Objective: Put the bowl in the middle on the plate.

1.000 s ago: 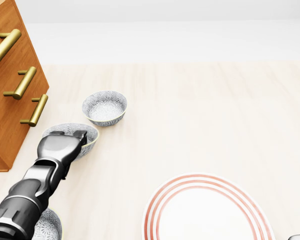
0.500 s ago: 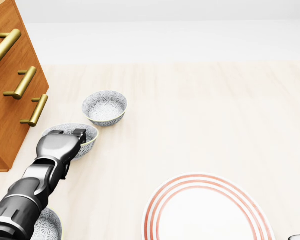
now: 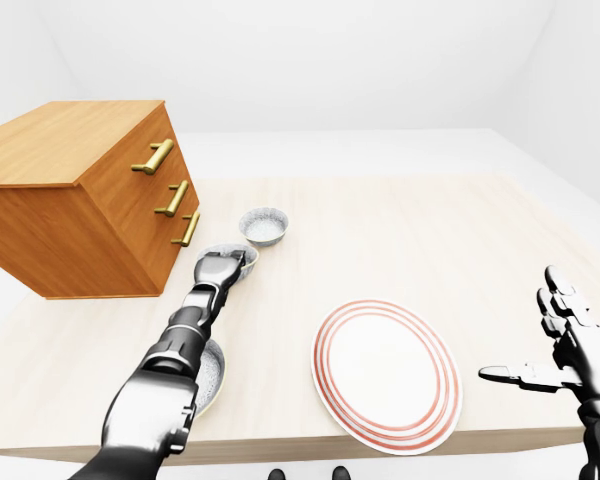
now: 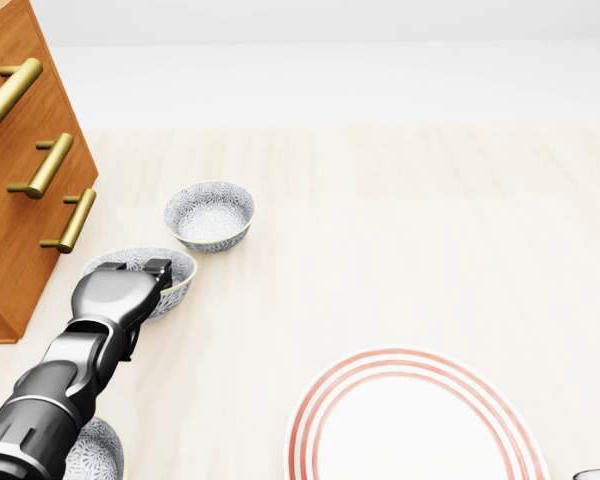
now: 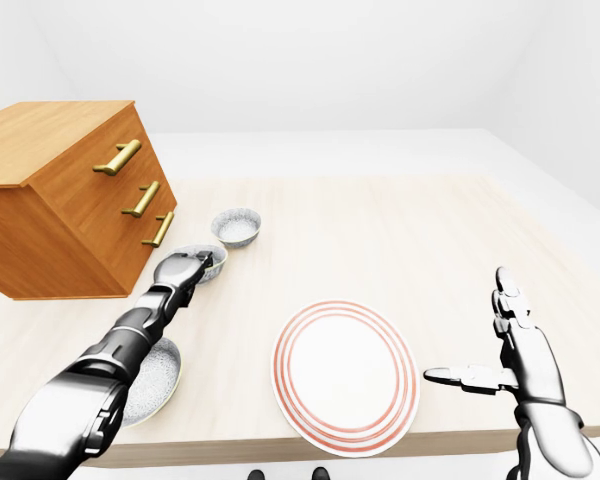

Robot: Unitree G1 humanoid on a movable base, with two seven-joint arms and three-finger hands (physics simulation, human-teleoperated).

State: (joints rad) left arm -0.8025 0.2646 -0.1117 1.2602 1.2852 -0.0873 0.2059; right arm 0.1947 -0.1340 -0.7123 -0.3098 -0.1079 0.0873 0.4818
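Head view: dark metal left hand (image 4: 120, 293) hangs over the lower-left rim of the speckled grey middle bowl (image 4: 183, 274), perhaps touching; finger closure cannot be told

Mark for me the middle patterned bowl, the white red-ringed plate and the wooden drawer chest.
Middle patterned bowl (image 4: 185, 275), head view, right rim.
White red-ringed plate (image 4: 420, 440), head view, bare centre.
Wooden drawer chest (image 3: 65, 235), left-eye view, its side face.
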